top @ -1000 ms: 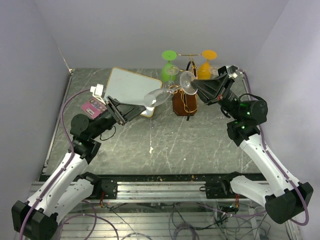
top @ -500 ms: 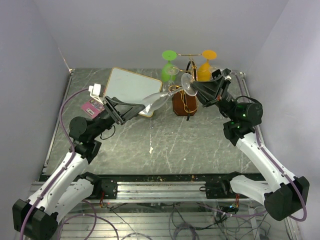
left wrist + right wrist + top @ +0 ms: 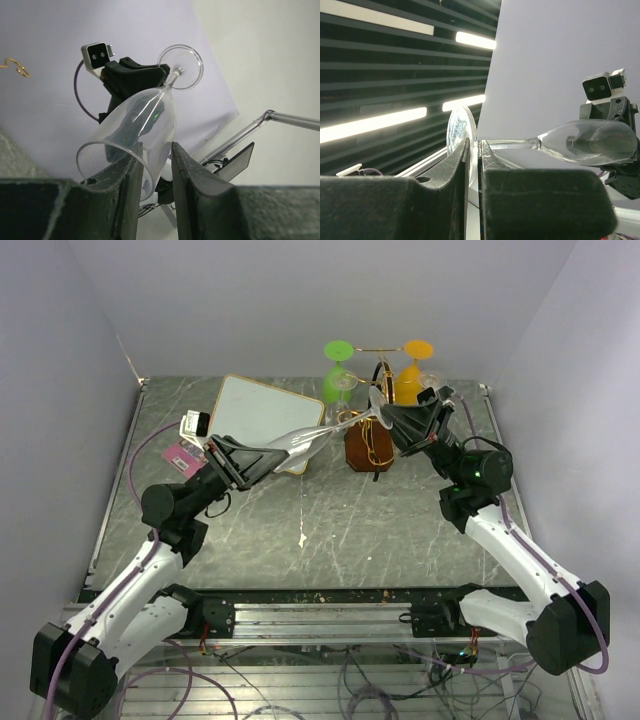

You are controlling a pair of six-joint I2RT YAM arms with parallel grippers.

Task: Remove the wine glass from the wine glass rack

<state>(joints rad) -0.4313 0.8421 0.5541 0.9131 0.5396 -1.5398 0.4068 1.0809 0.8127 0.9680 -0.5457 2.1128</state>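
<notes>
Beside rack (image 3: 368,448), arms (image 3: 150,570) outstretched, pinching wine glass (image 3: 305,440)

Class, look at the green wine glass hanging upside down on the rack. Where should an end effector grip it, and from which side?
Probably grip the green wine glass by its stem, just under the flat foot, coming from the left: the wine glass rack and the orange glass crowd its right.

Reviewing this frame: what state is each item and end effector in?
Clear wine glass: lying sideways in the air, held by the foot.
Left end effector: closing on the bowl.
Right end effector: shut on the foot.
Wine glass rack: upright.
Green glass: hanging inverted on rack.
Orange glass: hanging inverted on rack.
</notes>
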